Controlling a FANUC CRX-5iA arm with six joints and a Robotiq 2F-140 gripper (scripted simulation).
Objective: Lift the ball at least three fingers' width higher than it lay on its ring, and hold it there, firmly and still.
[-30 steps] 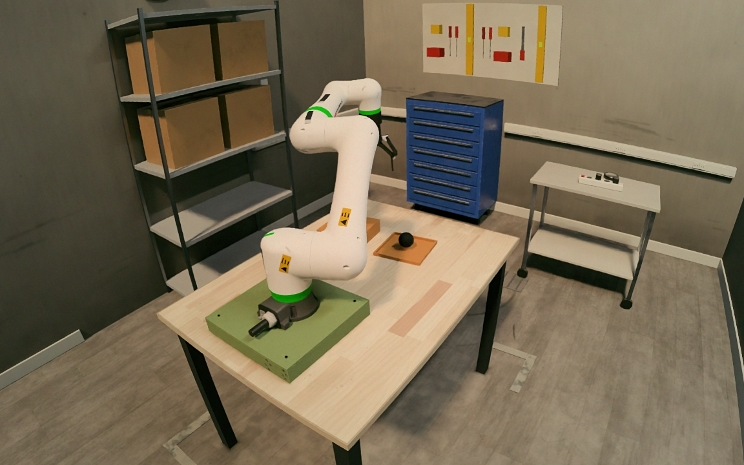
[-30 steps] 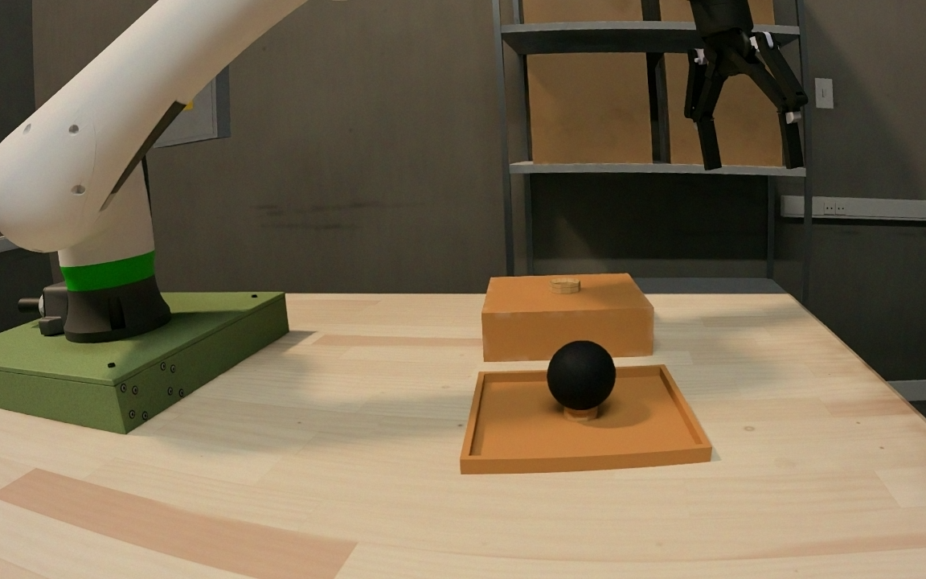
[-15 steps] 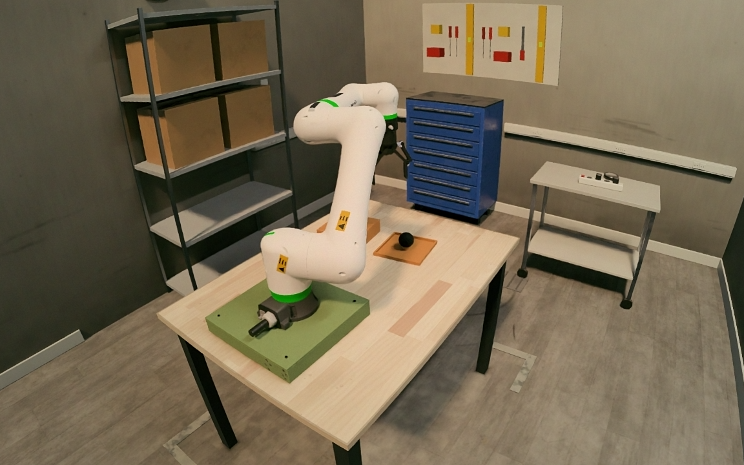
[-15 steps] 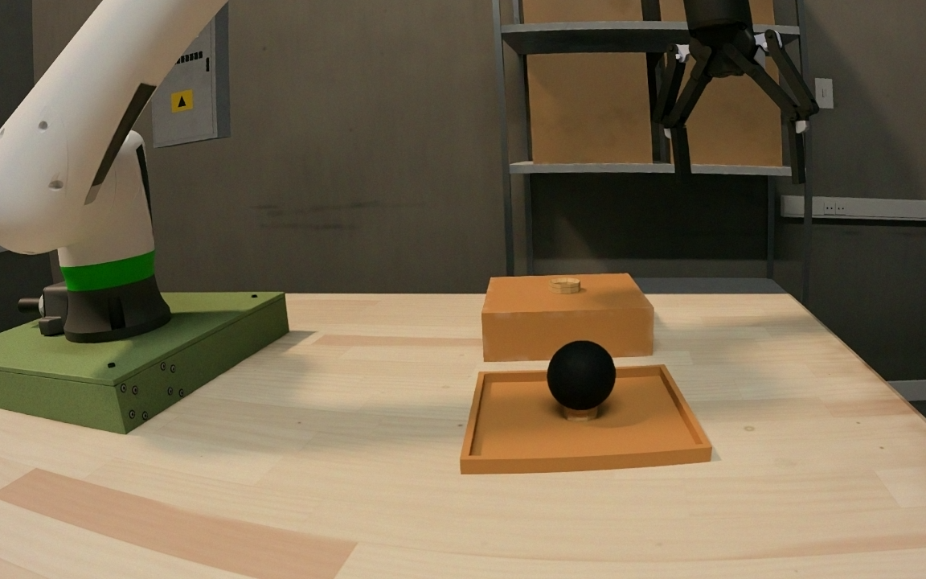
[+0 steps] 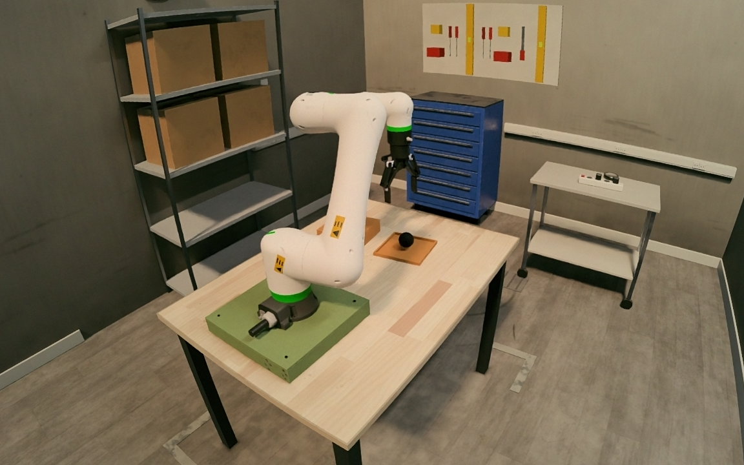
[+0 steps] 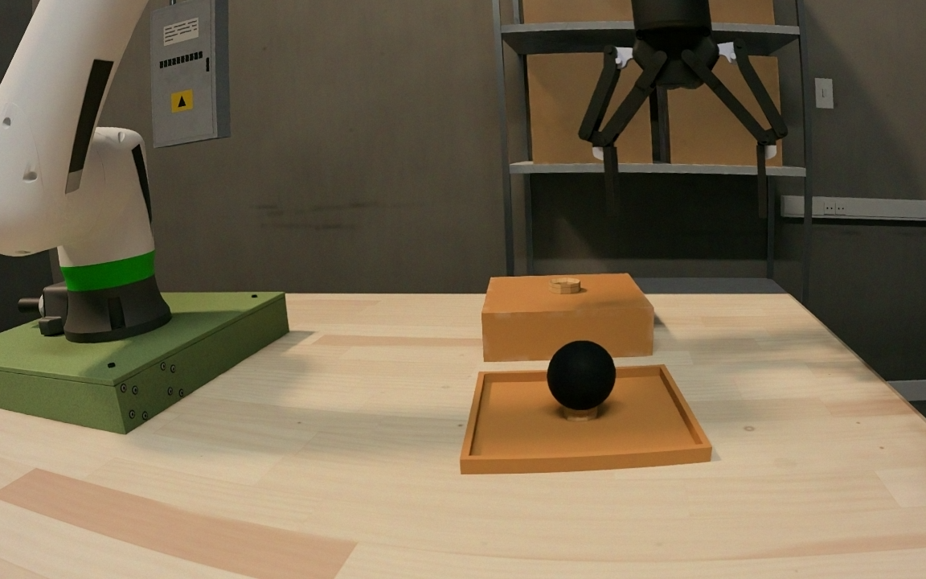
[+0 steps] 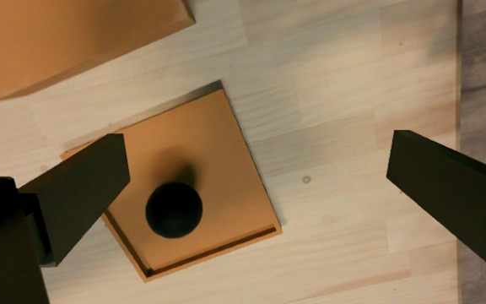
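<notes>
A black ball point(image 5: 405, 239) point(image 6: 580, 375) point(image 7: 174, 209) sits on a small wooden ring point(image 6: 579, 413) in the middle of a shallow orange tray point(image 5: 415, 254) point(image 6: 510, 439) point(image 7: 226, 169) on the table. My gripper point(image 5: 399, 194) point(image 6: 688, 208) point(image 7: 258, 155) is wide open and empty. It hangs high above the table, behind and to the right of the ball in the exterior view. In the wrist view the ball lies close to the left finger, off the midline between the fingers.
An orange block point(image 6: 567, 317) point(image 7: 57, 38) point(image 5: 370, 228) with a second wooden ring point(image 6: 565, 285) on top stands just behind the tray. The arm's green base plate point(image 5: 288, 329) point(image 6: 92, 359) lies on the left of the table. The table's edge point(image 7: 458, 127) is near the right finger.
</notes>
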